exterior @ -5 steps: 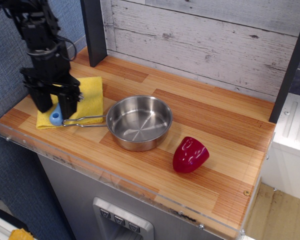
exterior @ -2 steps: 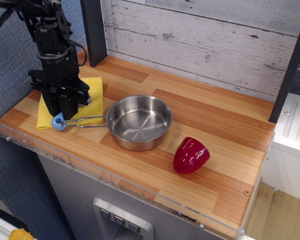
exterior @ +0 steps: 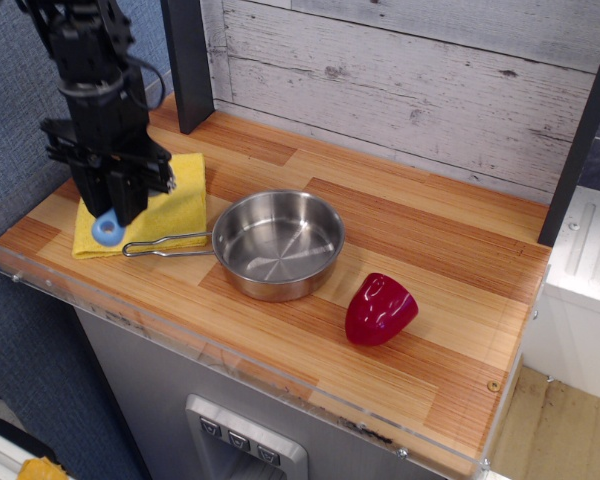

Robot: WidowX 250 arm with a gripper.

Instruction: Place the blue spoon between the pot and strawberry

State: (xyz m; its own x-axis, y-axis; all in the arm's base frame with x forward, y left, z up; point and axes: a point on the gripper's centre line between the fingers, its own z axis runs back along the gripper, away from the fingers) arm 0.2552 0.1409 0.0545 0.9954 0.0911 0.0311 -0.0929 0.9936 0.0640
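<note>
My gripper (exterior: pixel 117 212) hangs over the yellow cloth at the left end of the counter, its fingers closed on the blue spoon (exterior: pixel 107 231). Only the spoon's light-blue rounded end shows below the fingers; the rest is mostly hidden between them. The spoon is lifted a little above the cloth. The steel pot (exterior: pixel 278 244) sits in the middle of the counter, its wire handle pointing left toward the cloth. The dark-red strawberry (exterior: pixel 380 309) lies to the pot's right, near the front edge.
A yellow cloth (exterior: pixel 185 200) lies under the gripper. A dark post (exterior: pixel 188 62) stands behind it against the plank wall. A clear plastic lip (exterior: pixel 230 362) runs along the counter's front edge. A strip of bare wood lies between pot and strawberry.
The gripper has closed on the spoon and risen, lifting it off the cloth; the spoon's blue end now hangs higher and slightly left of where it was.
</note>
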